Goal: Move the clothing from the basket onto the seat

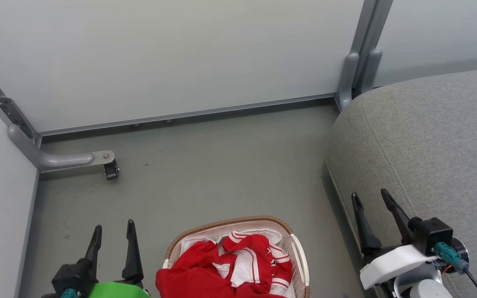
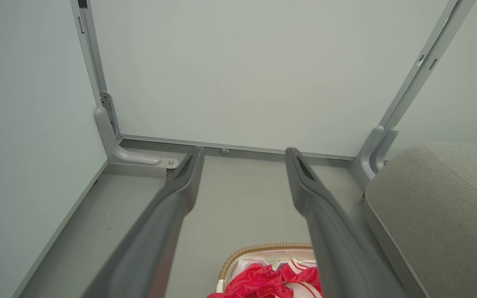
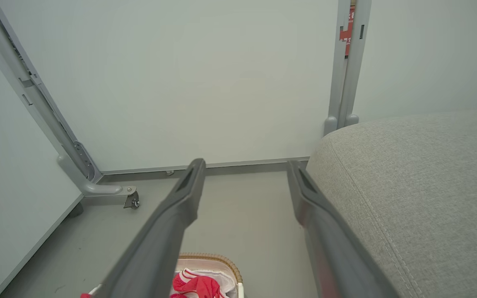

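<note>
one caster foot [image 1: 111, 169] beyond basket [image 1: 238, 220]

The clothing [image 1: 205, 273] was bright red with white stripes and white panels, and a few dark marks showed among its folds. The basket [image 1: 300, 256] was cream-white under a brown woven rim, with a white liner [image 1: 272, 235]. The seat [image 1: 429, 145] was flecked mid-grey fabric. The floor [image 1: 222, 165] was dull grey-green, the wall panels [image 1: 180, 54] pale grey and their frame [image 1: 362, 49] silver-grey. The left gripper [image 1: 114, 225] had black fingers and a green cover [image 1: 116, 289]. The right gripper [image 1: 369, 193] had black fingers, a white cover [image 1: 391, 258] and a teal plug [image 1: 447, 252].
</note>
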